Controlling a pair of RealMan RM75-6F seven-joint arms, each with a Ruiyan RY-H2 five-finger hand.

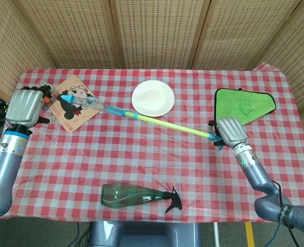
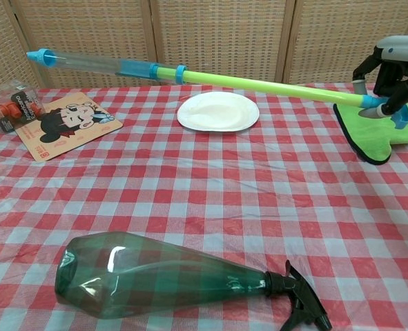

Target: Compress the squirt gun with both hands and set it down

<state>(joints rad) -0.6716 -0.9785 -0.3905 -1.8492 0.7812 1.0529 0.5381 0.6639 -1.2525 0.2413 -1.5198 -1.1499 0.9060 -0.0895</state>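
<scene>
The squirt gun [image 1: 157,121] is a long toy with a clear barrel, blue collars and a yellow-green rod, fully extended and held in the air above the table. My right hand [image 1: 229,131] grips its blue handle end at the right, in front of the green cloth; the chest view shows that hand [image 2: 390,65] wrapped around the rod's end. The gun [image 2: 259,84] slopes up to its blue tip at the far left. My left hand [image 1: 25,105] hovers just left of that tip, a small gap away, holding nothing. The chest view does not show it.
A white plate [image 1: 153,97] lies under the rod at the back middle. At the back left are a cartoon card [image 2: 62,124] and an orange package [image 2: 10,103]. A green cloth [image 1: 244,104] lies back right. A green spray bottle [image 1: 136,195] lies on its side near the front edge.
</scene>
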